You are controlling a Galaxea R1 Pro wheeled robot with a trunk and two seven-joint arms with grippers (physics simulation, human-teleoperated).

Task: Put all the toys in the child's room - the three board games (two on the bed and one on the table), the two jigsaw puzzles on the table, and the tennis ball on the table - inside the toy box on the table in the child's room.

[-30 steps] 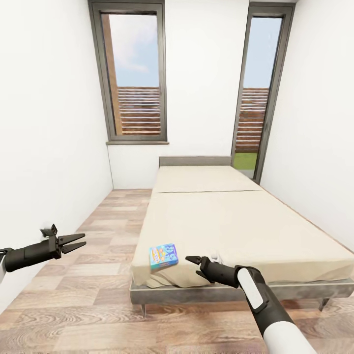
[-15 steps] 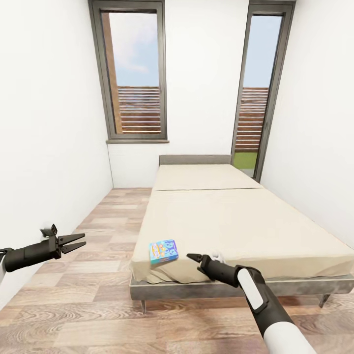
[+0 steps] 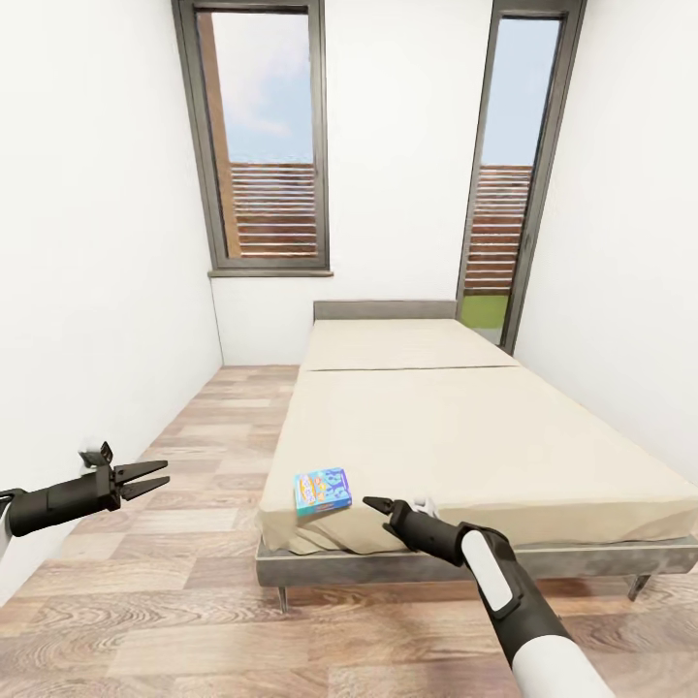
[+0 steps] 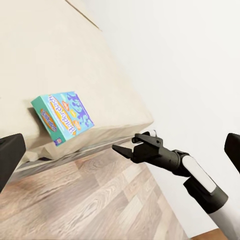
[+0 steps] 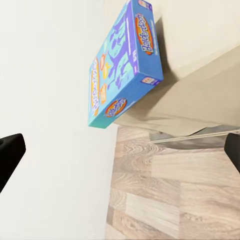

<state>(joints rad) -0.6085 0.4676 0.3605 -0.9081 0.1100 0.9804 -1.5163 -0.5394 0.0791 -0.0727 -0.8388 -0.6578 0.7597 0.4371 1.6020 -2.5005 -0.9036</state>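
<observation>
**Board game waiting at the foot of the bed**

While the robot is facing down a narrow white-walled bedroom, one board game is lying flat on the near left corner of the bed, close to the mattress edge and just above the grey frame. Its blue cover, printed with cartoon figures and orange lettering, is facing up in the head view; in the left wrist view it is sitting right at the corner where the beige mattress is sagging over the frame, and in the right wrist view its long side is overhanging the mattress edge a little.

The right gripper is reaching toward the bed's foot, just beside the box and not touching it. Its fingers are spread a little, with nothing between them, and the left wrist view is showing the same parted tips pointing at the mattress corner below the game. The left gripper is hanging well apart from the bed, over the wooden floor near the left wall, its fingers likewise parted and holding nothing.

Beyond the bed, a window and a tall glazed door are looking out on slatted fencing and blue sky.
</observation>
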